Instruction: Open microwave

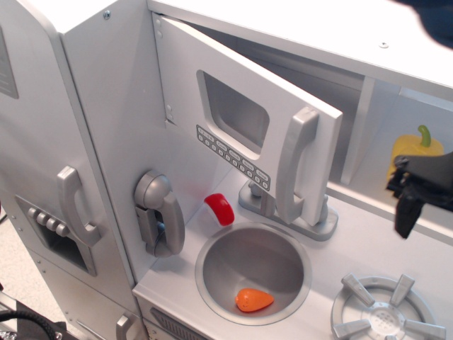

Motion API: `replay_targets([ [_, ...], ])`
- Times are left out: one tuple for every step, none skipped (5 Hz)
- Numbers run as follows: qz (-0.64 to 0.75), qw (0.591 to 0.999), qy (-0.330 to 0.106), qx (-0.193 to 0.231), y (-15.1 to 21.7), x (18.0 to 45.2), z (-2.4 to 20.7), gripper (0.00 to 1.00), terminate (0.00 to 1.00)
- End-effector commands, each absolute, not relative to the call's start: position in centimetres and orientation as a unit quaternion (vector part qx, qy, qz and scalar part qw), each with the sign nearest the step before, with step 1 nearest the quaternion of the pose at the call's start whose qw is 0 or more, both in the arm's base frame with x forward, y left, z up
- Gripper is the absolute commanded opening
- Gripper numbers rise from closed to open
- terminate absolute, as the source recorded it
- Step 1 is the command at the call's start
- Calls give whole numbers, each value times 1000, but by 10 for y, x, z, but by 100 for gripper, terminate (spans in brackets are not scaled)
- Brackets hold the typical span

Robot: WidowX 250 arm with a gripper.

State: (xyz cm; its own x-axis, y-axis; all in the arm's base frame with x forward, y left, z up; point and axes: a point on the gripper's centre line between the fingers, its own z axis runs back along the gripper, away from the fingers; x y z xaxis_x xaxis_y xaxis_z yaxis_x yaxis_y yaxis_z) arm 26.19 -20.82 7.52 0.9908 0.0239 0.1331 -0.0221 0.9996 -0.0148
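Note:
The microwave door (241, 120) is silver-grey with a rounded window, a row of small buttons (232, 157) and a vertical silver handle (294, 170). It stands swung partly open, hinged at its left edge, with a dark gap behind its top edge. Nothing touches the door or its handle. Only one black finger (409, 205) of my gripper shows, at the right edge of the view, well to the right of the handle. The other finger is out of view, so how the gripper stands cannot be told.
A yellow toy pepper (413, 147) sits in the open shelf at right, partly behind the finger. A round sink (212, 263) holds an orange toy (253, 299). A red curved toy (220, 209), a grey phone (159, 212), a stove burner (382, 312) and the fridge door (42, 184) are around.

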Motion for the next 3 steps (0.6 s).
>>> replay_targets([
  [15,993,-108,-32,-187,313,113,100,0],
  [5,994,-108,-18,-161,318,118,100,0],
  [-38,997,-70,-6,-142,310,115,100,0],
])
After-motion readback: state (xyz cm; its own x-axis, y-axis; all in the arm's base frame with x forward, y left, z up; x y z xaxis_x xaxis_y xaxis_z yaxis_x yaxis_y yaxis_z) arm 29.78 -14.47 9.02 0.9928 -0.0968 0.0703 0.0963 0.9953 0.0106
